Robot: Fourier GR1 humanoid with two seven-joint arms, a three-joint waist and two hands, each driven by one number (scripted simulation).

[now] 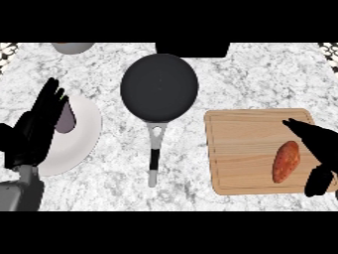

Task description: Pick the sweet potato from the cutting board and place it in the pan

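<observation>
Right hand (331, 149): black, fingers spread wide, holding nothing, over the right edge of the cutting board (245, 144). Sweet potato (285, 161): orange-brown, elongated, tapered ends, lying on the board just left of the hand, between thumb and fingers, contact not discernible. Board: pale wood, rectangular, rounded corners. Pan (159, 88): dark, round, matte, grey-and-black handle pointing near, left of the board. Left hand (39, 124): open, resting over a white plate (84, 144) carrying a purple item (68, 119). Counter (113, 193): speckled marble.
</observation>
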